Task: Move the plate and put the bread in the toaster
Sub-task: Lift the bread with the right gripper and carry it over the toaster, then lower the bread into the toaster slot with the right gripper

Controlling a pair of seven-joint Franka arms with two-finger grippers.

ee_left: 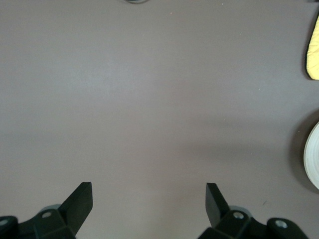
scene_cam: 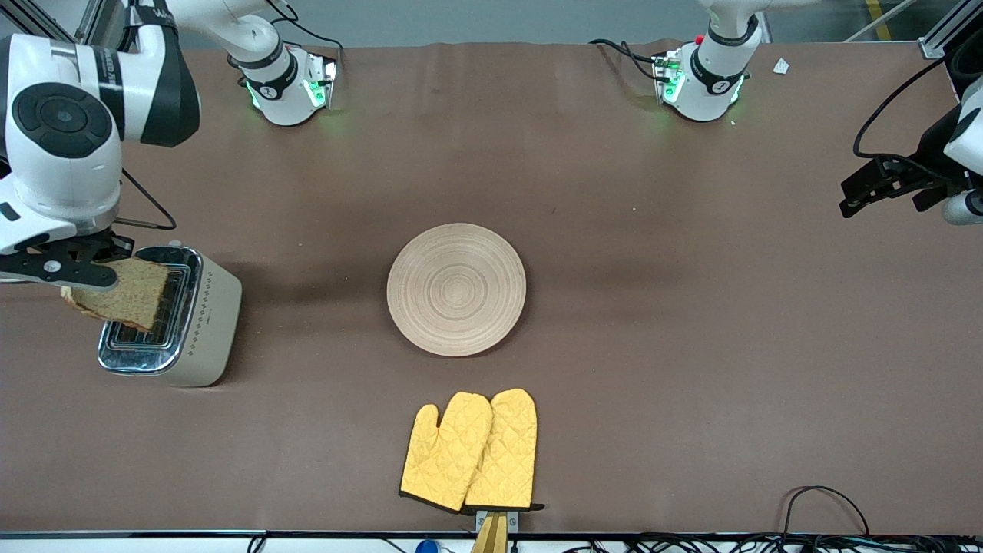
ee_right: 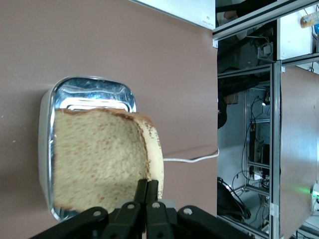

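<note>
At the right arm's end of the table: boxy cream two-slot toaster with chrome top and diamond marks on its side [scene_cam: 173, 319], standing upright, white cord [ee_right: 192, 158] trailing from it

Over the toaster's chrome top: right gripper [scene_cam: 73, 269], fingers pinching together on the crust edge of a squarish slice of speckled brown bread with darker crust [scene_cam: 119, 292]; slice hanging tilted above the slots, not yet sitting in one; in the right wrist view, bread [ee_right: 102, 159] covering most of the toaster's opening [ee_right: 94, 92]

Near the table's middle: round shallow light tan wooden-looking plate with concentric ring grooves [scene_cam: 456, 289], lying flat, well apart from the toaster

Nearer to the front camera than the plate: pair of quilted yellow oven mitts [scene_cam: 472, 453], overlapping, lying by the table's edge

Over bare brown tabletop [scene_cam: 691, 346] toward the left arm's end: left gripper [ee_left: 149, 196], waiting, fingers [ee_left: 79, 199] standing wide apart and holding nothing; plate's rim [ee_left: 311, 157] and a mitt's edge [ee_left: 314, 50] showing at the border of the left wrist view
</note>
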